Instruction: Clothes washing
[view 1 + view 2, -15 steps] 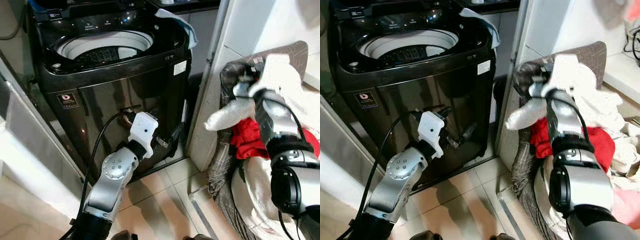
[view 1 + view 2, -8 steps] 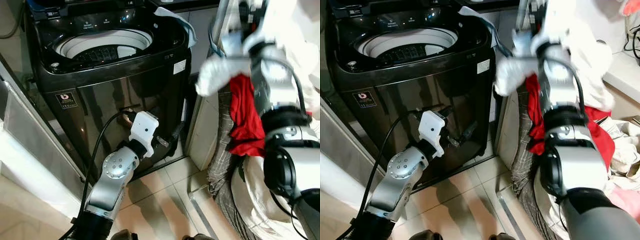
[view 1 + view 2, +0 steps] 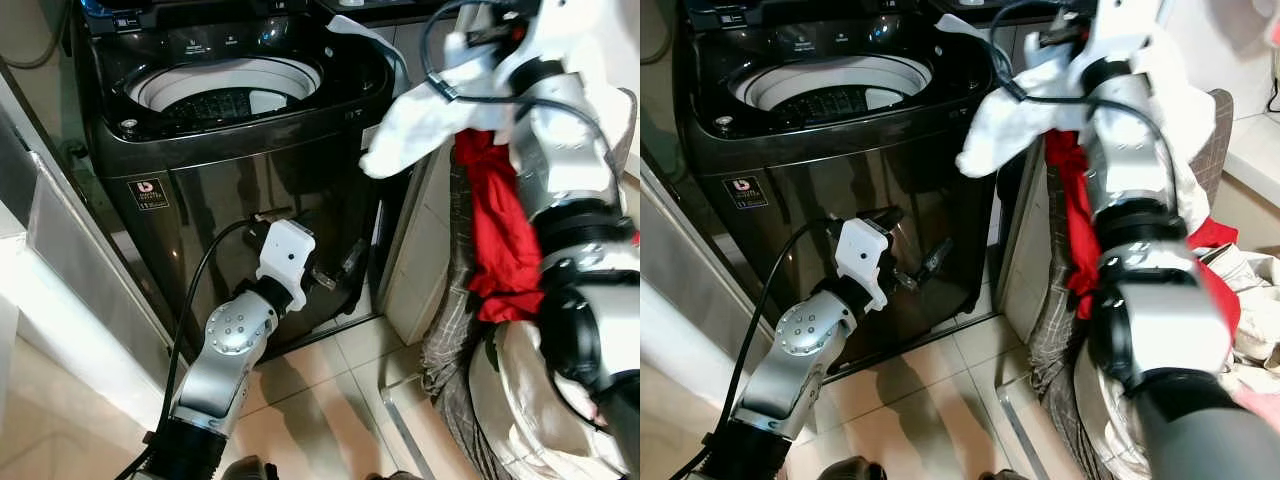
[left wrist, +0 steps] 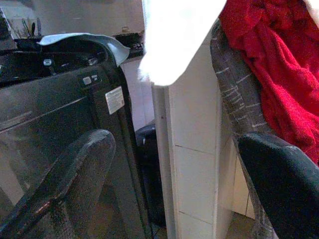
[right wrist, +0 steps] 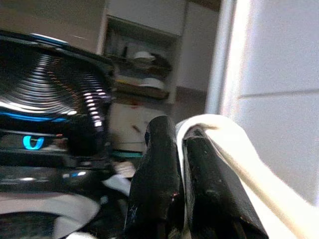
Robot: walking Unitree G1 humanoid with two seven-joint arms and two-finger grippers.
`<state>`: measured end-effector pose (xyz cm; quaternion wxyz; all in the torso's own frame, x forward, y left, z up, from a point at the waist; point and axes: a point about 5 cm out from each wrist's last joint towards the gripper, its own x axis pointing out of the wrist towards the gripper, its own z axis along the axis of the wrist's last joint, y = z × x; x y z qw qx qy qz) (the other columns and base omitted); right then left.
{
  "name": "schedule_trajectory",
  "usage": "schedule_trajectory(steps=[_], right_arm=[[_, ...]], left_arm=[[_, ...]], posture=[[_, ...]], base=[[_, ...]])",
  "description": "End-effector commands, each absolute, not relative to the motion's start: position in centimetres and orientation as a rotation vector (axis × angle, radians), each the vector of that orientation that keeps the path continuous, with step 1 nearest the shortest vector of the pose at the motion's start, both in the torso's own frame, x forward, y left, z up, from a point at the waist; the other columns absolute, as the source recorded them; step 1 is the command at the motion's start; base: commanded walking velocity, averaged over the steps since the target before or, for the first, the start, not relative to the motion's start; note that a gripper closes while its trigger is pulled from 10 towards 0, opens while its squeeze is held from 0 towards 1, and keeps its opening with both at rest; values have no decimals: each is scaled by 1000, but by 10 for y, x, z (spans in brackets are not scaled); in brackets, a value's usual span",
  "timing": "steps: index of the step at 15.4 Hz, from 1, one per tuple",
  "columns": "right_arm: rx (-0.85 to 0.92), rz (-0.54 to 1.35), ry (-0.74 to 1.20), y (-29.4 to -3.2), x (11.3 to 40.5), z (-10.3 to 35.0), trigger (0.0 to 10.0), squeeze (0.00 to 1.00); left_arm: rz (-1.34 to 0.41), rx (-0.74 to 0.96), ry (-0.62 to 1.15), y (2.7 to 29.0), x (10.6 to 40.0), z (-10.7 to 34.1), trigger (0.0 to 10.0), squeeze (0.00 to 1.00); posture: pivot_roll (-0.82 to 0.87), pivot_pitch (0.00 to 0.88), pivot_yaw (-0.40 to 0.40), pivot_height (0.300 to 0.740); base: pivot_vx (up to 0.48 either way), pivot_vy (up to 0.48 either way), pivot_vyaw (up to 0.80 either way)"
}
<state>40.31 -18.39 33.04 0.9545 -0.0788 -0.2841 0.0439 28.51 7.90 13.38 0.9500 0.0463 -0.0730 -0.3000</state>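
No legible text on washing machine (image 3: pixel 250 180)

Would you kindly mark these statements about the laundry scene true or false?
1. The washing machine has its lid closed. False: the top is open and the drum shows.
2. The right tool pinches a white cloth. True.
3. A red garment hangs along the right arm. True.
4. The left tool holds the red garment. False: it is open and empty, low before the machine's front.
5. The white cloth lies inside the drum. False: it hangs in the air beside the machine.
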Motion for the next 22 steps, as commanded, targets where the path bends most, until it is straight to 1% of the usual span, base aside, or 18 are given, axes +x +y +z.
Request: schedule_trajectory(steps=[1, 3, 5, 6, 8, 10, 11, 12, 13, 14, 17, 19, 20, 21, 22], right_arm=[[-210, 73, -721, -185, 395, 372, 0, 0], [-274, 62, -798, -186, 390, 405, 0, 0], [-292, 50, -825, -187, 387, 423, 0, 0], [-291, 55, -836, -186, 385, 434, 0, 0], [-214, 123, -808, -176, 389, 438, 0, 0], [-112, 282, -745, -148, 397, 424, 0, 0], [-54, 372, -718, -129, 400, 414, 0, 0], [-30, 416, -720, -119, 399, 411, 0, 0], [20, 530, -713, -99, 398, 403, 0, 0], [26, 591, -707, -86, 397, 396, 0, 0], [124, 693, -623, -62, 398, 361, 0, 0], [149, 787, -579, -46, 394, 340, 0, 0], [157, 804, -563, -43, 393, 334, 0, 0], [176, 802, -507, -42, 394, 316, 0, 0], [187, 756, -451, -47, 397, 299, 0, 0]], left_arm=[[-613, 108, -147, 79, 286, 133, 10000, 0], [-622, 112, -151, 78, 288, 135, 10000, 0], [-624, 111, -153, 78, 289, 136, 10000, 0], [-626, 110, -156, 77, 290, 136, 10000, 0], [-622, 107, -157, 77, 291, 136, 10000, 0], [-604, 114, -159, 77, 292, 136, 10000, 0], [-594, 113, -159, 77, 292, 137, 10000, 0], [-592, 113, -159, 78, 292, 137, 10000, 0], [-588, 115, -157, 78, 293, 136, 10000, 0], [-584, 117, -156, 78, 293, 136, 10000, 0], [-563, 120, -150, 79, 294, 135, 10000, 0], [-552, 121, -146, 80, 294, 134, 10000, 0], [-550, 121, -146, 80, 294, 134, 10000, 0], [-545, 123, -146, 80, 294, 134, 10000, 0], [-536, 124, -146, 81, 294, 134, 10000, 0]], posture=[[2, 0, -25, 732], [-3, 0, -17, 732], [-8, 0, -13, 732], [-9, 0, -13, 732], [-10, 0, -16, 732], [-10, 0, -16, 732], [-3, 0, -20, 732], [-2, 0, -20, 732], [-2, 0, -20, 732], [1, 0, -22, 732], [1, 0, -22, 732], [1, 0, -22, 732], [1, 0, -22, 732], [6, 0, -35, 732], [7, 0, -39, 732]], base=[[0, 0, 0], [0, 0, 0], [0, 0, 0], [0, 0, 0], [0, 0, 0], [0, 0, 0], [0, 0, 0], [0, 0, 0], [0, 0, 0], [0, 0, 0], [0, 0, 0], [0, 0, 0], [0, 0, 0], [0, 0, 0], [0, 0, 0]])
